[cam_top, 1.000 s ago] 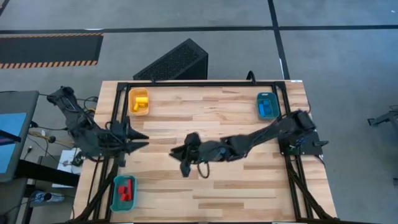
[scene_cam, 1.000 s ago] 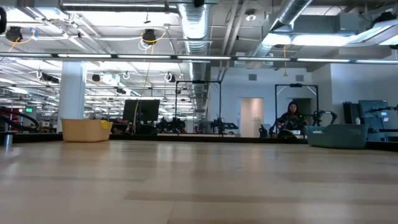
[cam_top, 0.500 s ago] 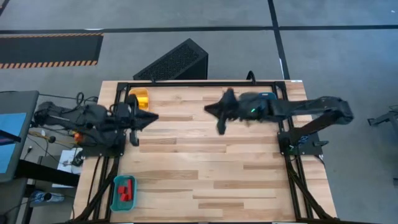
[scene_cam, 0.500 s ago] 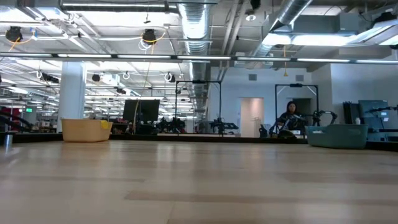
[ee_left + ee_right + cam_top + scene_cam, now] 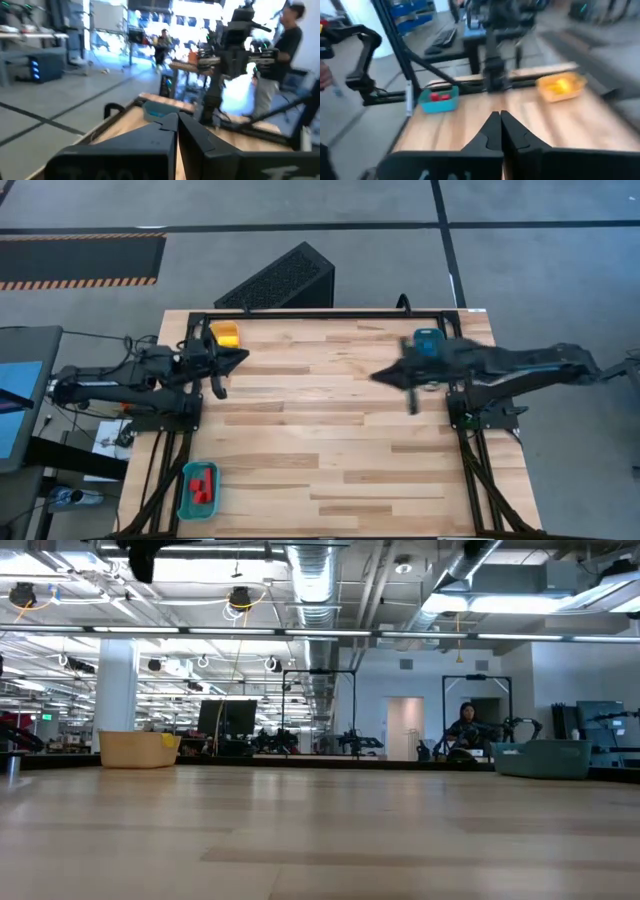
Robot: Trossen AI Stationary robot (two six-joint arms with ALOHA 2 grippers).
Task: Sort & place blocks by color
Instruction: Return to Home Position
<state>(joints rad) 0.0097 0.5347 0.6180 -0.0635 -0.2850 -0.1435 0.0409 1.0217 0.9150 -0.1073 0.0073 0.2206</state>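
Observation:
Red blocks [image 5: 201,483] lie in a teal tray [image 5: 185,502] at the table's near left. Yellow blocks [image 5: 559,85] lie in a yellow tray [image 5: 226,336] at the far left. A second teal tray [image 5: 428,340] stands at the far right, mostly under my right arm. My left gripper [image 5: 238,359] is shut and empty, level above the table beside the yellow tray. My right gripper [image 5: 384,376] is shut and empty, above the table's right half, in front of the far teal tray. Both wrist views show closed fingertips [image 5: 176,120] [image 5: 500,122].
A dark perforated box [image 5: 280,280] lies on the floor beyond the far edge. A black frame rail [image 5: 320,314] runs along the table's far edge and down both sides. People stand in the room behind. Bare wood [image 5: 320,450] fills the table's middle and near part.
My right gripper has drawn back from the table's middle toward the right and far edges, rising a little and rolling. My left gripper has swung toward the far edge, up beside the yellow tray, and its fingers have shut. No block has moved.

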